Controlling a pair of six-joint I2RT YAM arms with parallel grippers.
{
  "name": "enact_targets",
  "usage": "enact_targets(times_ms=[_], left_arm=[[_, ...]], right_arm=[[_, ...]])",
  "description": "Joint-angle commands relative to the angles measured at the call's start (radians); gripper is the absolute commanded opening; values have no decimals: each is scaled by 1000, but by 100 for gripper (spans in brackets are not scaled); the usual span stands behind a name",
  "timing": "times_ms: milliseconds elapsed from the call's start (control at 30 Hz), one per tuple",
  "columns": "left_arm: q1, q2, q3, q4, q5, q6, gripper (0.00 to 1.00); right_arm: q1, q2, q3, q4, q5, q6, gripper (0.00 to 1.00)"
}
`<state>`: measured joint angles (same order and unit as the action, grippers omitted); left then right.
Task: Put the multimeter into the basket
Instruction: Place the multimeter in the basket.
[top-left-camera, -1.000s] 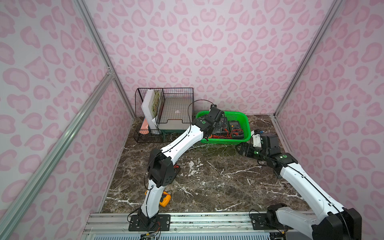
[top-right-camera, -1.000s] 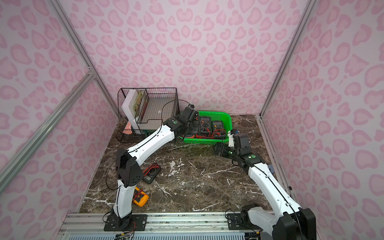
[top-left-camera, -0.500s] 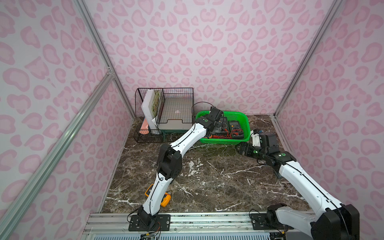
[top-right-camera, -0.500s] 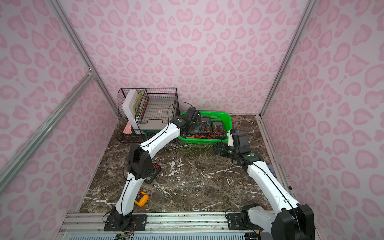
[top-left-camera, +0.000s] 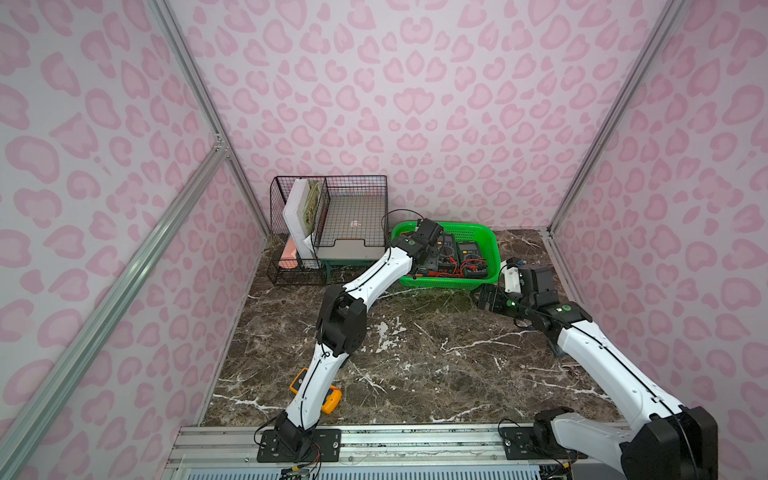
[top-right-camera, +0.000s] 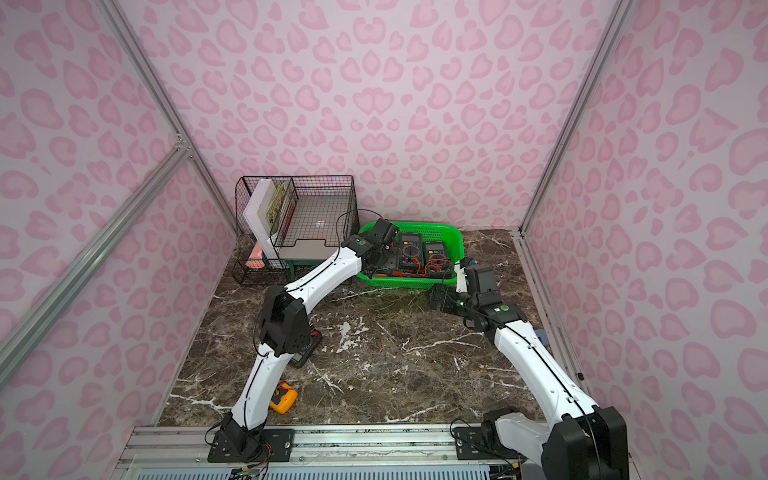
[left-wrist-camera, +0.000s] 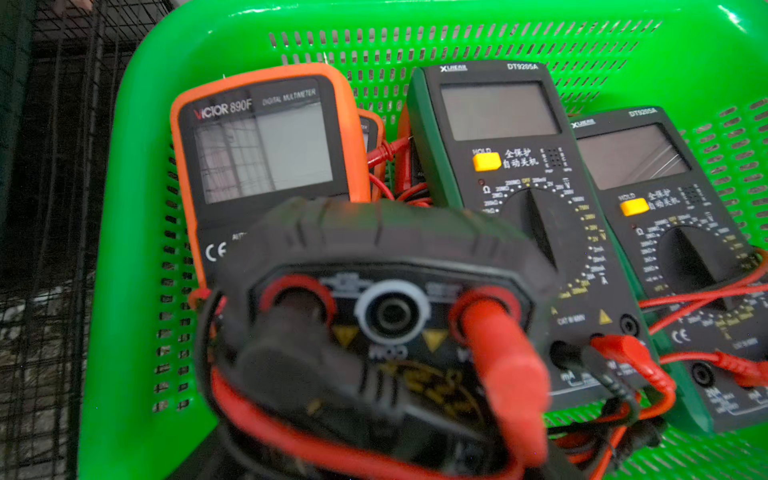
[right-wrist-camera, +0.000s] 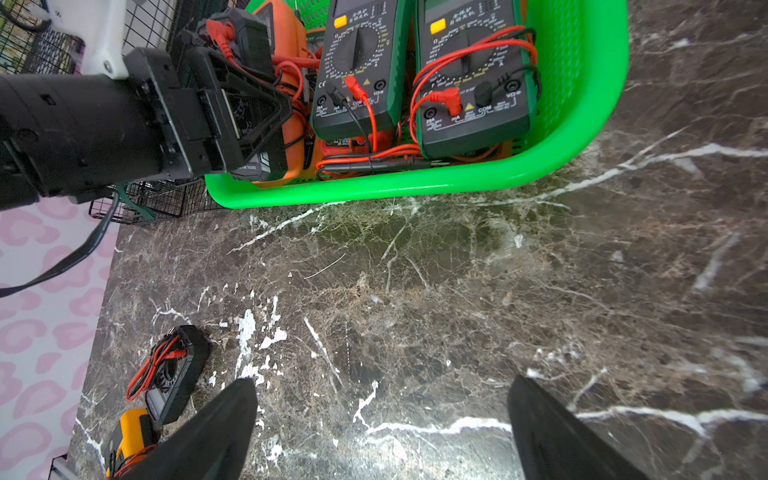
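Left gripper (top-left-camera: 428, 255): over the near left corner of the basket (top-left-camera: 493, 249), closed to a wide gap on the black multimeter (left-wrist-camera: 386, 270). In the left wrist view the meter fills the near field with its jack end facing the camera, a red plug and a black plug seated in it. The fingers themselves are out of that frame. In the right wrist view one triangular finger (right-wrist-camera: 249, 108) lies flat against the meter's side.

Held meter: inside the basket's outline, tilted, above the lower half of the orange multimeter (left-wrist-camera: 266, 141). Cannot tell whether the two touch.

Also in the basket: two green multimeters (left-wrist-camera: 498, 166) (left-wrist-camera: 665, 187), lying side by side with red and black leads across them.

Right gripper (right-wrist-camera: 380, 379): jaws spread wide, nothing between them. It hangs over bare marble table (top-left-camera: 415, 353), just off the basket's near right corner, touching nothing.

On the table near the left arm's base: a second dark meter (right-wrist-camera: 174, 374) with coiled leads, and a yellow meter (top-left-camera: 328, 399).

Black wire organiser (top-left-camera: 332, 232): beside the basket's left end.
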<state>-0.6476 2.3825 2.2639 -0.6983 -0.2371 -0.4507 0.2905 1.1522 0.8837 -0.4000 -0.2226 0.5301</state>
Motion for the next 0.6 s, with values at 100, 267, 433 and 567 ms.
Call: enact_targets(times_ms=[100, 267, 433, 567], left_arm=[[2, 5, 19, 9, 30, -21, 96], [2, -18, 26, 8, 42, -22, 99], [3, -63, 24, 8, 59, -24, 99], [2, -126, -28, 54, 104, -17, 99]], right_arm=[[0, -8, 6, -8, -4, 3, 99], [0, -12, 9, -8, -3, 4, 99], [0, -17, 12, -8, 3, 0, 99], [0, -23, 8, -8, 6, -5, 99]])
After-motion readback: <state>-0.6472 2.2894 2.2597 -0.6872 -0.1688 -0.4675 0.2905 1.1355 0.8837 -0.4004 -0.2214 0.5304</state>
